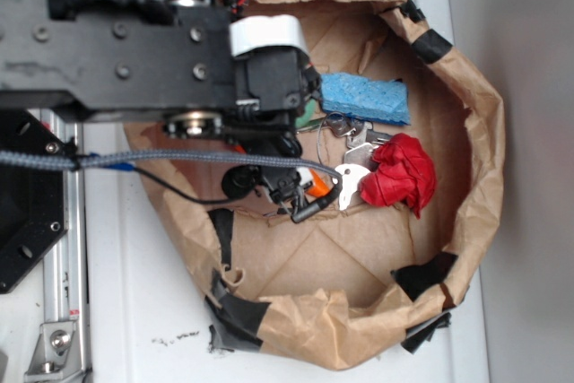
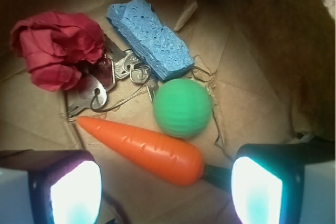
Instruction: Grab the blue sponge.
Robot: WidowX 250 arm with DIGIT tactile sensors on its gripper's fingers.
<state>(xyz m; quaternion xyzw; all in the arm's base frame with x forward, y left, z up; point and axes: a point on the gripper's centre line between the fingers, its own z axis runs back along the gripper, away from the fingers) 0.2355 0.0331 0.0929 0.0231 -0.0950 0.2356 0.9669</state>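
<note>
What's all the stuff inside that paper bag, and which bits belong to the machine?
blue sponge: one, light blue, at the back of the bag floor, next to the keys.
green ball: one, green, between the sponge and the carrot.
toy carrot: one, orange, lying flat nearest the wrist camera.
red cloth: one, red, crumpled, beside the keys.
keys: a bunch, metal, count unclear, partly under the cloth.
paper bag: one, brown, rim rolled down and patched with black tape, holding everything.
fingers: two, lit pads, spread apart, holding nothing, above the carrot.
robot arm: one, black, over the bag.
</note>
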